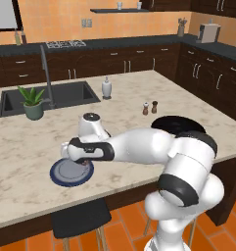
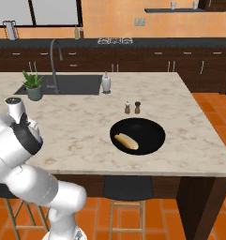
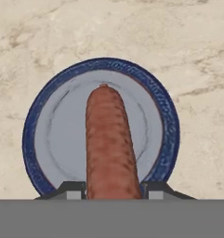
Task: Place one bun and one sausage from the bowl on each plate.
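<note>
Jaws of the gripper (image 3: 112, 191) pinch a sausage (image 3: 109, 144) above the bare blue plate (image 3: 170, 121); one bun (image 2: 126, 140) remains in the black bowl (image 2: 154, 127), no plate filled.

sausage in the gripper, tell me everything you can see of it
The sausage is a reddish-brown cylinder with a rounded tip and a slightly mottled skin. The gripper is shut on its near end, a dark fingertip on each side. In the hand view it points away from the camera over the pale centre of the blue-rimmed plate. Whether it touches the plate cannot be told.
</note>
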You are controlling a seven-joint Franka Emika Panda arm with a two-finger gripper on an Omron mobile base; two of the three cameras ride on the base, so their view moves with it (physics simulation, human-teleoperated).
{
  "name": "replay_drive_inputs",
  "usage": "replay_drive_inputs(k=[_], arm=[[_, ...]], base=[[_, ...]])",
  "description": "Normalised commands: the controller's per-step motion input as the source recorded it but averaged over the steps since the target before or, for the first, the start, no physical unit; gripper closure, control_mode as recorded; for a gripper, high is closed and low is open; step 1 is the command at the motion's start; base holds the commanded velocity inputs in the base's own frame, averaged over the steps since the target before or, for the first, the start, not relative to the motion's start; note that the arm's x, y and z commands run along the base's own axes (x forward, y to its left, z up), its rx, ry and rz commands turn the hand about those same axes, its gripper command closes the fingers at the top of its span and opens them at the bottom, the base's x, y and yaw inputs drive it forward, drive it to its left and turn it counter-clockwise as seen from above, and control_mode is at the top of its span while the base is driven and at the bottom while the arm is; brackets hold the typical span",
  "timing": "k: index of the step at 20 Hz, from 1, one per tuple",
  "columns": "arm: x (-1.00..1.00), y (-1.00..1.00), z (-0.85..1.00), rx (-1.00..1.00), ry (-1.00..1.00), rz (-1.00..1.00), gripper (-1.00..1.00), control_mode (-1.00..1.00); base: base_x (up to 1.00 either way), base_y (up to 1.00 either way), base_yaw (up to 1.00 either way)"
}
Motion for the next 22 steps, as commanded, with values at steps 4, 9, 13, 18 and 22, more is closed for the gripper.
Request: replay_drive_inputs(k=[4, 9, 13, 18, 22], arm=[[0.06, 0.5, -0.33, -0.18, 0.09, 0.02, 1.0, -1.0], [0.21, 0.03, -0.42, -0.15, 0.04, 0.0, 1.0, -1.0], [0.19, 0.0, -0.28, -0.09, 0.0, 0.0, -1.0, -1.0], [-0.03, -0.04, 0.07, 0.0, 0.0, 0.0, -1.0, -1.0], [-0.35, -0.28, 0.46, 0.02, -0.04, 0.0, -1.0, -1.0]], base=[[0.0, 0.0, 0.0], [0.0, 0.0, 0.0], [0.0, 0.0, 0.0], [0.0, 0.0, 0.0], [0.0, 0.0, 0.0]])
